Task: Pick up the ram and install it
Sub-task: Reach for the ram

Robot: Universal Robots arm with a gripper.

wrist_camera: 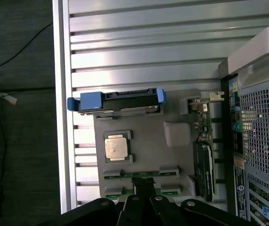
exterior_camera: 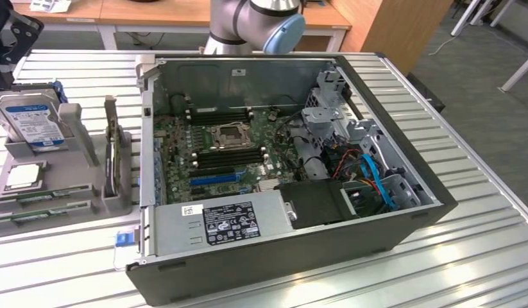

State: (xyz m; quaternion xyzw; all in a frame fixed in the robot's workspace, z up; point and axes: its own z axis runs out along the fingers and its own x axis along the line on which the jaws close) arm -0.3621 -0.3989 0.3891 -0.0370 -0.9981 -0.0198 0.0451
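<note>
Two green ram sticks (exterior_camera: 43, 195) lay in the grey holder (wrist_camera: 148, 153) beside the open computer case (exterior_camera: 392, 244), neither yet lifted nor fitted into the black motherboard slots (exterior_camera: 233, 157), while the gripper (wrist_camera: 143, 181) hung high over them, fingers pressed together and holding nothing.
</note>
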